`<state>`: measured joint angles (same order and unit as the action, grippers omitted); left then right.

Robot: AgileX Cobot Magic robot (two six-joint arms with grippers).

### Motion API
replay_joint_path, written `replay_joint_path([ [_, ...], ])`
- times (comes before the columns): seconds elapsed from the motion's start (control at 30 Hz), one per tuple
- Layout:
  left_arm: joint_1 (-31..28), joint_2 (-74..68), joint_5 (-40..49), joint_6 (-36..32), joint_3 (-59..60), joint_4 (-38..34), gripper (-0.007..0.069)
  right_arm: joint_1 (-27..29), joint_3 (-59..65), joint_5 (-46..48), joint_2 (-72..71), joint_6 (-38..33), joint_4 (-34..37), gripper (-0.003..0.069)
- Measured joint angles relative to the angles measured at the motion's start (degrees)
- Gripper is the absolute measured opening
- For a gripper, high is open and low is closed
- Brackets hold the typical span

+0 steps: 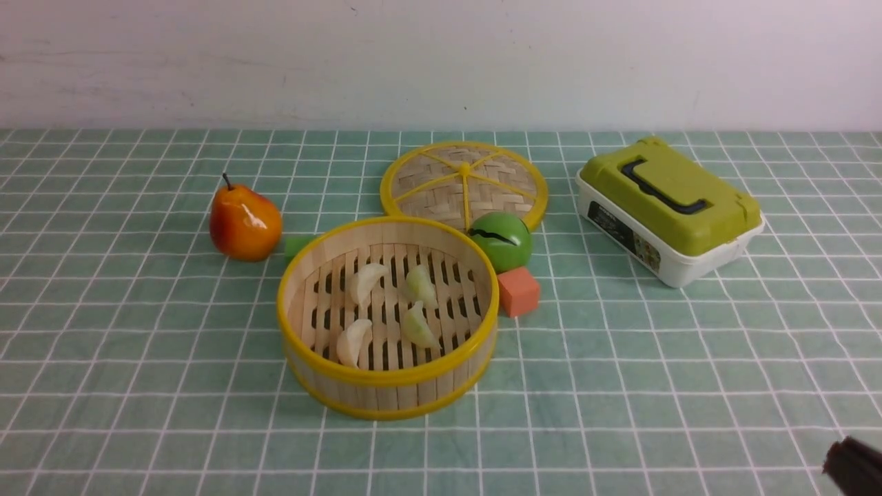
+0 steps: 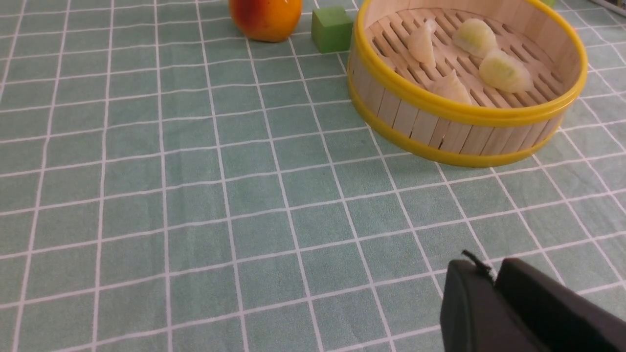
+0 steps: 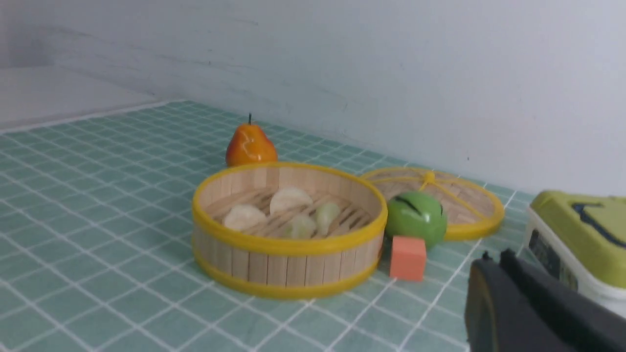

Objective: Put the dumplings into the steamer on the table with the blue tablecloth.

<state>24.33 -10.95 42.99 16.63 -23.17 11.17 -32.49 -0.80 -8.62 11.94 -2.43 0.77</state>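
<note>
The steamer (image 1: 388,395) stands in the middle of the blue tablecloth (image 1: 138,344). Four dumplings lie on its slatted floor: two whitish ones (image 1: 366,281) (image 1: 353,341) and two pale green ones (image 1: 420,285) (image 1: 417,325). The steamer also shows in the left wrist view (image 2: 440,132) and the right wrist view (image 3: 288,266). My left gripper (image 2: 491,266) is shut and empty, raised over the cloth, well short of the steamer. My right gripper (image 3: 494,259) is shut and empty, near the front right corner (image 1: 851,461).
A pear (image 1: 244,222) and a green cube (image 2: 332,28) stand left of the steamer. The woven lid disc (image 1: 463,180), a green ball (image 1: 504,240) and a salmon-pink cube (image 1: 518,291) are behind and right of it. A green-lidded white box (image 1: 668,207) stands at the right.
</note>
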Motion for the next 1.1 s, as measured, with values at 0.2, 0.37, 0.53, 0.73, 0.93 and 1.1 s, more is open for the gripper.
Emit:
replay_joint_path([
  [0.2,0.00,0.00,-0.06,0.00,0.00,0.00,0.0074,0.00,2.38,3.46,-0.01,0.72,0.00,0.0003],
  [0.37,0.00,0.00,-0.01,0.00,0.00,0.06,0.0076,0.05,2.38,5.12,-0.24,2.74,0.00,0.0001],
  [0.53,0.00,0.00,-0.01,0.00,0.00,0.11,0.0081,3.24,2.38,6.30,-0.31,2.43,0.76,0.0000],
  [0.73,0.00,0.00,-0.01,0.00,0.00,0.11,0.0088,11.78,2.38,16.17,-5.67,2.12,2.29,0.0000],
  [0.93,0.00,0.00,-0.17,0.00,0.00,0.11,0.0091,22.38,2.12,29.07,-12.49,2.12,2.35,0.0002],
  [1.1,0.00,0.00,-0.33,0.00,0.00,0.18,0.0094,27.86,1.94,29.81,-12.54,2.12,2.35,0.0006],
])
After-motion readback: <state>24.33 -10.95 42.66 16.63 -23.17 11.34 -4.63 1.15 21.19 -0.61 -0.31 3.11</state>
